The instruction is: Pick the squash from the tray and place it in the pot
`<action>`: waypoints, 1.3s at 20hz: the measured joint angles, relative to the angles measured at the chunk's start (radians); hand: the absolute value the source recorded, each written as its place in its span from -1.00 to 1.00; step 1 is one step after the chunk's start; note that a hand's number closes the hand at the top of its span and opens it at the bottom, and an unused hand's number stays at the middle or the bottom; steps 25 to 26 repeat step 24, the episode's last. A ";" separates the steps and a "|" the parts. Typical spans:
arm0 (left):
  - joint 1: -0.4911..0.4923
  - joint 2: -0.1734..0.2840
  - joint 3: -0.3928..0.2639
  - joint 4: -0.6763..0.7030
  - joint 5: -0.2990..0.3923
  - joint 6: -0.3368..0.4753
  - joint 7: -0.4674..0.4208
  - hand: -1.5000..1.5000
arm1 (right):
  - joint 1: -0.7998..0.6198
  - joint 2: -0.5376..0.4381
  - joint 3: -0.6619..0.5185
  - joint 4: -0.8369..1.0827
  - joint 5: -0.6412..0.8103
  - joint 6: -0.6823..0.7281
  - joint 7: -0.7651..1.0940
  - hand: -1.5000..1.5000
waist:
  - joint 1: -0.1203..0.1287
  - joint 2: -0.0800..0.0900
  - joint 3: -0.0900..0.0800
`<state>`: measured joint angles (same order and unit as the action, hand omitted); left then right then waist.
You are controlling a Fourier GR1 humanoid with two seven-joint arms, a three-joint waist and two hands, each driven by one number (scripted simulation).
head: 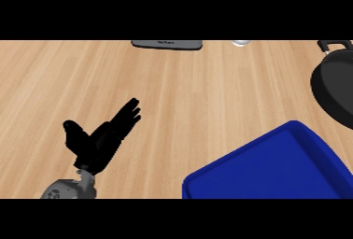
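A blue tray [228,179] fills the lower right of the head view; the part of it that shows holds nothing, and no squash is visible anywhere. The black pot [331,88] is cut off by the right edge, its handle at the upper right corner. My left hand [96,140] rests open at the lower left, fingers straight and pointing up and to the right, thumb spread to the left, well apart from the tray. My right hand does not show.
A flat grey object [167,44] lies at the counter's far edge, top centre. A small pale round item [240,42] sits just to its right. Bare wooden counter [207,93] spreads between the hand, tray and pot.
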<state>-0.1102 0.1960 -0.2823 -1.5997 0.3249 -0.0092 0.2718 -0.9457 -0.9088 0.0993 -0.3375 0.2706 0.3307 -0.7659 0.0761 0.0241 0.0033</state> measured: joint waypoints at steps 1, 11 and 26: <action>0.007 0.003 0.004 0.002 0.003 -0.007 -0.007 0.00 | 0.000 0.019 0.010 0.013 0.015 -0.014 -0.009 1.00 | -0.001 0.000 0.000; 0.033 -0.001 0.001 -0.014 -0.013 -0.009 -0.020 0.00 | -0.056 0.171 -0.067 0.183 -0.057 0.097 0.069 -1.00 | -0.003 0.002 0.001; 0.043 0.012 0.021 -0.030 -0.003 -0.031 -0.016 0.00 | -0.078 0.142 -0.210 0.239 -0.183 0.099 0.094 -1.00 | 0.002 0.012 0.003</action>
